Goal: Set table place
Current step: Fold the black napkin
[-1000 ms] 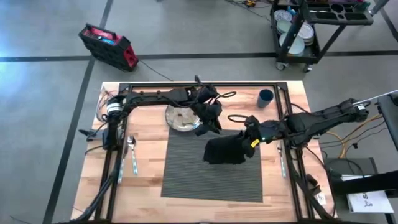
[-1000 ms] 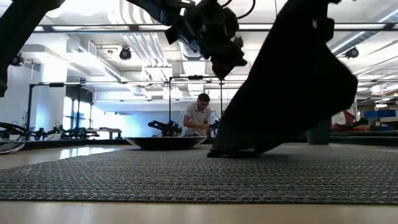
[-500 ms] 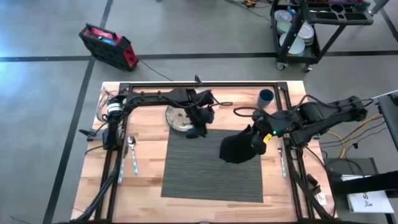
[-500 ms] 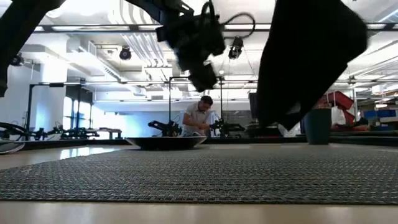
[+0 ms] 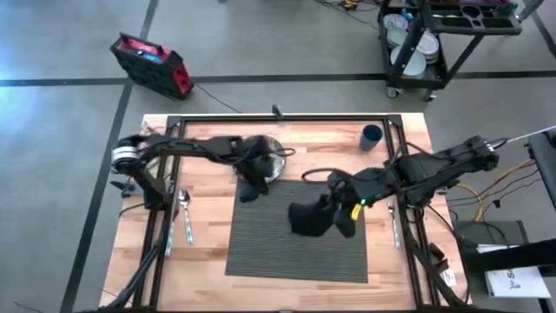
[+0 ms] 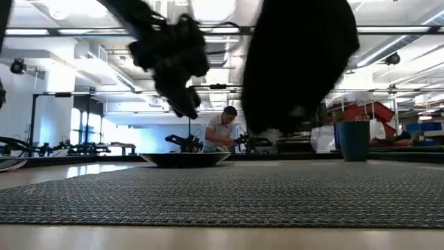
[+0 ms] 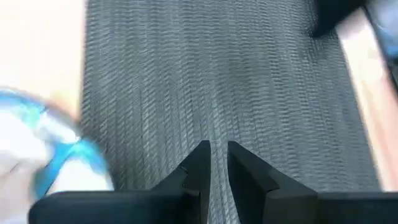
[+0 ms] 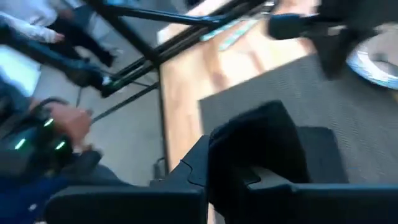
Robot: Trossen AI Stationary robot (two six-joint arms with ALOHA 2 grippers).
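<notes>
Desk (image 5: 391, 278): light butcher-block top inside a black tube frame, seen whole from above.

Placemat (image 5: 269, 243): dark grey, ribbed, rectangular, flat on the middle of the desk, near edge close to the desk's front.

Black cloth napkin (image 5: 311, 217): bunched, hanging clear above the right half of the placemat; in the low view (image 6: 295, 62) a dark mass with open air between it and the mat.

Right arm: reaching in from the desk's right side. Right tool (image 5: 350, 211) over the placemat's right part, clamped on the napkin; in the right wrist view the cloth (image 8: 273, 134) draped over the two dark fingers.

Left arm: stretched from the desk's left rear across to the placemat's far left corner. Left tool (image 5: 249, 191) above that corner, just beside the plate; in the left wrist view (image 7: 215, 163) fingers narrow, only a thin slit between them, nothing held.

Plate (image 5: 271, 163): round, pale, on bare wood just behind the placemat's far edge, partly hidden by the left arm.

Cup (image 5: 371, 136): dark blue, upright near the desk's far right corner.

Spoon (image 5: 183, 209) and fork (image 5: 188, 226): side by side on bare wood left of the placemat.

Seated person (image 6: 223, 129): in the room beyond the desk, low view only.
</notes>
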